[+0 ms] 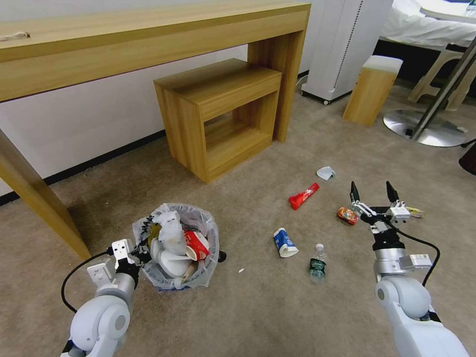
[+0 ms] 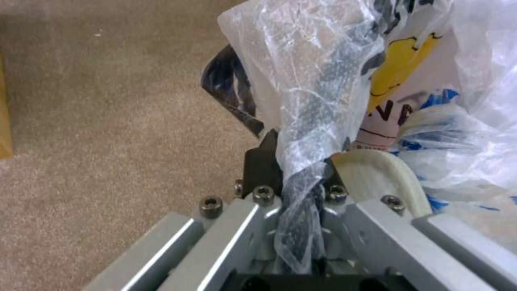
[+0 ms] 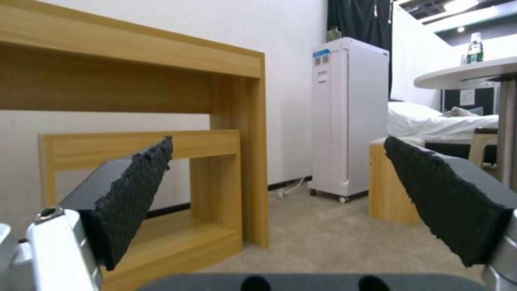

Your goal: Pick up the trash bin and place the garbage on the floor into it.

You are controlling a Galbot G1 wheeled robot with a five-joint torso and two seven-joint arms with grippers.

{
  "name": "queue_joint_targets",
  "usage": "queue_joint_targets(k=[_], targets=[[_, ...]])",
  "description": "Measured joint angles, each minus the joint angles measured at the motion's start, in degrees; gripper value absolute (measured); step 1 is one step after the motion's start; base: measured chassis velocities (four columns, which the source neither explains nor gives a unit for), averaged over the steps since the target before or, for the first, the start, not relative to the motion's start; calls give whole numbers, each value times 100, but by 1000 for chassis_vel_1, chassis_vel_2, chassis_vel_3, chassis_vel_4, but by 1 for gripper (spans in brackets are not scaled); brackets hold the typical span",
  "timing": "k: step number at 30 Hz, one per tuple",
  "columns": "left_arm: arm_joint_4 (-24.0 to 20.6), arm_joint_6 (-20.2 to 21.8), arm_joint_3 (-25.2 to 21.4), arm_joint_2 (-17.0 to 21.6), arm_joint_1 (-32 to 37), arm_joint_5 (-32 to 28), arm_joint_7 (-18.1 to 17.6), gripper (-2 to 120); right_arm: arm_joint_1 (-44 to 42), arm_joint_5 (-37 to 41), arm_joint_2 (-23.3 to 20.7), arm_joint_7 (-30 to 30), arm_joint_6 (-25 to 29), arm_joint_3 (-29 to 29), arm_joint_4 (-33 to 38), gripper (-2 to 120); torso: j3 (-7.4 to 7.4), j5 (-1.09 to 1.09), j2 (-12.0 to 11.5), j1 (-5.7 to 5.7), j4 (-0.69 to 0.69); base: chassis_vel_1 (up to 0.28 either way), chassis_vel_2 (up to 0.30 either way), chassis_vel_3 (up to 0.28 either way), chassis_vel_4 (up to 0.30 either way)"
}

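We are pinching the trash bin (image 1: 176, 248) by its bag rim with our left claw (image 1: 140, 252), closed. Right of the bin lie a cup (image 1: 285, 243), bottle (image 1: 318, 263) and orange can (image 1: 347, 215); our right claw (image 1: 374, 191), wide open and empty, should descend squarely over the can.

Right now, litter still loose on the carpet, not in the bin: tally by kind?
White tissue: 1
Red wrapper: 1
Crushed orange can: 1
Blue-white paper cup: 1
Green bottle: 1
Yellow wrapper, partly behind the right gripper: 1
Tiny white scrap: 1
Total: 7
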Motion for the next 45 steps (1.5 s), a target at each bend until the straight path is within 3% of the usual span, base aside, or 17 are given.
queue_joint_targets(k=[39, 45], targets=[[93, -126, 6, -152, 13, 131, 9, 0, 40, 57, -11, 36, 141, -123, -230, 100, 0, 0, 0, 1, 0, -97, 91, 94, -93], [120, -132, 6, -142, 1, 136, 10, 0, -163, 247, -279, 185, -404, -121, -74, 100, 0, 0, 0, 1, 0, -17, 34, 21, -22]])
